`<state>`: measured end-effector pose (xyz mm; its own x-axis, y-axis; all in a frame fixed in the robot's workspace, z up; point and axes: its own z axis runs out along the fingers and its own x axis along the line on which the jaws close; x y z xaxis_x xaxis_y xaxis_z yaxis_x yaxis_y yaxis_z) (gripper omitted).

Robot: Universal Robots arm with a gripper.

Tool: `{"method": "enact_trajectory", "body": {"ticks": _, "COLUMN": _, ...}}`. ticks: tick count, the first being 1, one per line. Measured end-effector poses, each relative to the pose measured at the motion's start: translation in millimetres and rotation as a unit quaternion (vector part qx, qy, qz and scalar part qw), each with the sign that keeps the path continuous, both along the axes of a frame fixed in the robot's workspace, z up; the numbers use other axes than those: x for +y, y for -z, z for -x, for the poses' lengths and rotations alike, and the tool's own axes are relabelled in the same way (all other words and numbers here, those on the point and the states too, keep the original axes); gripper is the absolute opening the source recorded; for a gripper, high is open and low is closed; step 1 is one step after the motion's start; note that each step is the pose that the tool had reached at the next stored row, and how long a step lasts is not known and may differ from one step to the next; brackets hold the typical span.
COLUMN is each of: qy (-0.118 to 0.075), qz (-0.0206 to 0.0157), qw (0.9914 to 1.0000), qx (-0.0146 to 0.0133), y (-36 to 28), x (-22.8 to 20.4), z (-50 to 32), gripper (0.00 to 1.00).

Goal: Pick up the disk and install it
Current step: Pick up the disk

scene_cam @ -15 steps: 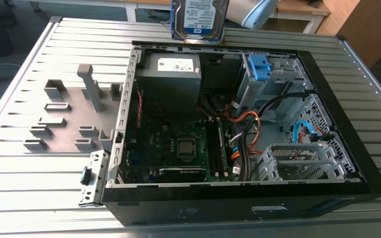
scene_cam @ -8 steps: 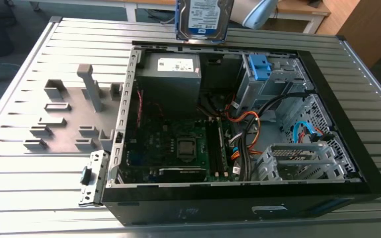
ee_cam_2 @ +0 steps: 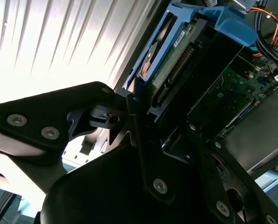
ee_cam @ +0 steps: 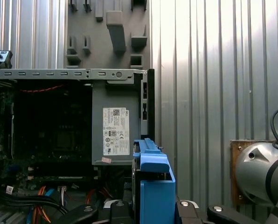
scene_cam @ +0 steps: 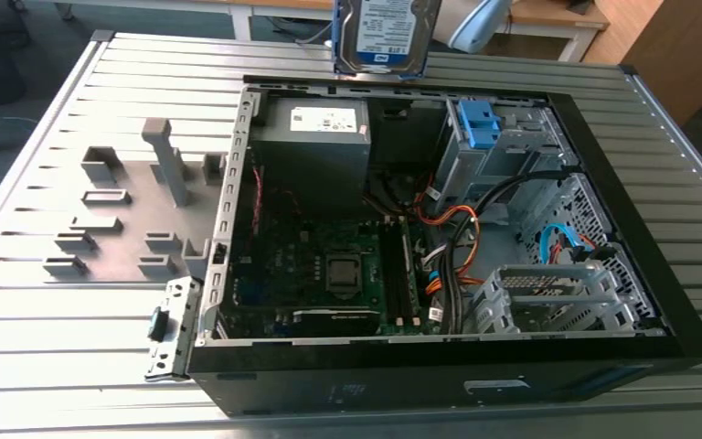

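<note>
Exterior view first: where is the disk [scene_cam: 382, 35] sitting?

It is hanging upright at the top of that picture, with its label facing the camera and its blue carrier bracket framing it. It is hovering over the far wall of the open computer case [scene_cam: 449, 389], roughly in line with the grey power supply box [scene_cam: 314, 137] inside.

And what is the gripper [ee_cam_2: 160, 116] doing?

In the second wrist view its black fingers [ee_cam_2: 129, 109] are pressing in on the disk from both sides, pinching the blue bracket between them. The disk is sticking out beyond the fingertips, with its green circuit board and connector edge facing that camera.

Is the first wrist view agreeing?

Yes. The bracket's blue edge is standing between the two black finger links. Beyond it, the power supply box with its white sticker is sitting in a corner of the case, just beside the disk's line. The ribbed metal table [ee_cam: 213, 70] is showing past the case wall.

What is lying inside the case?

The motherboard [scene_cam: 326, 270] is lying flat on the case floor. Orange and black cables [scene_cam: 449, 224] are looping beside it, toward the exterior view's right. A blue latch piece [scene_cam: 479, 123] is sitting on the drive bay near the far wall, and a metal drive cage [scene_cam: 552, 293] is standing nearer the camera. A grey fixture plate [scene_cam: 120, 215] with raised blocks is resting on the table at the exterior view's left, well apart from the disk.
</note>
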<state>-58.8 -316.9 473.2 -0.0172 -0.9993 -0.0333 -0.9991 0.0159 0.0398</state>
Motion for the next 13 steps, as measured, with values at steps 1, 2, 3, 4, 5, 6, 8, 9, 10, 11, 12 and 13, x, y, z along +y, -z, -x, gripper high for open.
{"method": "enact_trajectory", "body": {"ticks": 1, "qy": 0.000, "qz": -0.0001, "qw": 1.00000, "qx": 0.0000, "y": 0.0, "x": 0.0, "z": -1.3, "gripper": 0.36}}
{"method": "enact_trajectory", "body": {"ticks": 2, "qy": 0.000, "qz": 0.0000, "qw": 1.00000, "qx": 0.0000, "y": 0.0, "x": 0.0, "z": -2.6, "gripper": 0.36}}
{"method": "enact_trajectory", "body": {"ticks": 3, "qy": 0.000, "qz": 0.0000, "qw": 1.00000, "qx": 0.0000, "y": 0.0, "x": 0.0, "z": -3.7, "gripper": 0.36}}
{"method": "enact_trajectory", "body": {"ticks": 4, "qy": 0.000, "qz": 0.0000, "qw": 1.00000, "qx": 0.0000, "y": 0.0, "x": 0.0, "z": -5.0, "gripper": 0.36}}
{"method": "enact_trajectory", "body": {"ticks": 5, "qy": 0.000, "qz": 0.0000, "qw": 1.00000, "qx": 0.0000, "y": 0.0, "x": 0.0, "z": -6.2, "gripper": 0.36}}
{"method": "enact_trajectory", "body": {"ticks": 6, "qy": 0.000, "qz": 0.0000, "qw": 1.00000, "qx": 0.0000, "y": 0.0, "x": 0.0, "z": -7.4, "gripper": 0.36}}
{"method": "enact_trajectory", "body": {"ticks": 8, "qy": 0.000, "qz": 0.0000, "qw": 1.00000, "qx": 0.0000, "y": 0.0, "x": 0.0, "z": -10.1, "gripper": 0.36}}
{"method": "enact_trajectory", "body": {"ticks": 9, "qy": 0.000, "qz": 0.0000, "qw": 1.00000, "qx": 0.0000, "y": 0.0, "x": 0.0, "z": -11.4, "gripper": 0.36}}
{"method": "enact_trajectory", "body": {"ticks": 10, "qy": 0.000, "qz": 0.0000, "qw": 1.00000, "qx": 0.0000, "y": 0.0, "x": 0.0, "z": -12.6, "gripper": 0.36}}
{"method": "enact_trajectory", "body": {"ticks": 11, "qy": 0.000, "qz": 0.0000, "qw": 1.00000, "qx": 0.0000, "y": 0.0, "x": 0.0, "z": -14.0, "gripper": 0.36}}
{"method": "enact_trajectory", "body": {"ticks": 12, "qy": 0.000, "qz": 0.0000, "qw": 1.00000, "qx": 0.0000, "y": 0.0, "x": 0.0, "z": -15.2, "gripper": 0.36}}
{"method": "enact_trajectory", "body": {"ticks": 13, "qy": 0.000, "qz": 0.0000, "qw": 1.00000, "qx": 0.0000, "y": 0.0, "x": 0.0, "z": -16.4, "gripper": 0.36}}
